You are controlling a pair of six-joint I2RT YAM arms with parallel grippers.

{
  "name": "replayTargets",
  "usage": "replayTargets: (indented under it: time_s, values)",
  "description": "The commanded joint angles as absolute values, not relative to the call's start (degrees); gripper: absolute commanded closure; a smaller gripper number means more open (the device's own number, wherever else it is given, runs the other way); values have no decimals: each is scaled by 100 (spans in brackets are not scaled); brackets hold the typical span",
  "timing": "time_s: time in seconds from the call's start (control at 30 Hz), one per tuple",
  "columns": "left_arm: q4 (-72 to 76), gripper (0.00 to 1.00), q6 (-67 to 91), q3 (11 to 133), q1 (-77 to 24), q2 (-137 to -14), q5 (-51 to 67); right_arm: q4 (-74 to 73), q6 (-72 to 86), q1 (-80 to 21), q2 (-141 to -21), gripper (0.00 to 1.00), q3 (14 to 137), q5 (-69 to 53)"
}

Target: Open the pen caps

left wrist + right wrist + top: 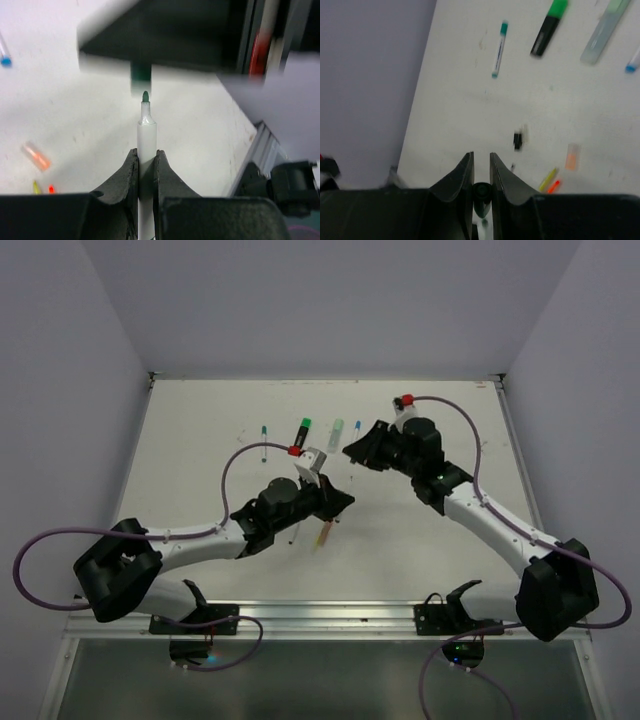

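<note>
The left arm runs from its base up and rightward over the white surface [200, 490], elbow low and wrist level. It ends at the left gripper [338, 502], which sits nearer the bases than the black highlighter with a bright green cap [302, 432] and a little to its right. This gripper is pinched on a white marker barrel [147, 135]; the barrel stands out past the fingers, and its dark green tip is bare.

A thin white pen with a teal cap [264, 440] lies left of the highlighter. A pale mint marker [337, 430] lies just right of the highlighter, and a small blue-capped pen [357, 430] lies further right. On the highlighter's near side a clear pink cap [572, 156] lies loose on the surface, close to the yellow and orange pen tips [547, 179].

The right arm climbs from its base up and leftward, bends at the elbow and levels out. Its right gripper [352, 450] faces the left one, right of the highlighter and slightly nearer the bases. This gripper is pressed together on a small dark green plastic cap [481, 192]. In the left wrist view the cap is blurred and hangs just off the marker's tip, with a small gap between them
</note>
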State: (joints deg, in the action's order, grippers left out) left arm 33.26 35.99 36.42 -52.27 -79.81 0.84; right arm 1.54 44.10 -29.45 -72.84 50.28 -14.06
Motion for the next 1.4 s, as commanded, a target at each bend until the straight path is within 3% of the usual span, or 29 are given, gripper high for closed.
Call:
replayTargets:
  time_s: [0.0, 0.43, 0.87, 1.37]
  values:
    - [2180, 100, 3700, 3182, -5520, -8015, 721, 1705, 4236, -2154, -7303, 100, 6125, -123]
    - [1627, 100, 3700, 3541, -5520, -8208, 335, 1056, 3833, -1898, -7427, 100, 6619, -184]
    - [-322, 96, 3876, 5430, -5528, -9799, -685, 114, 3586, -1907, -7365, 100, 4914, -360]
    - [-1204, 88, 4087, 5871, -5801, -10310, -1371, 518, 3867, -2127, -7901, 100, 4307, -659]
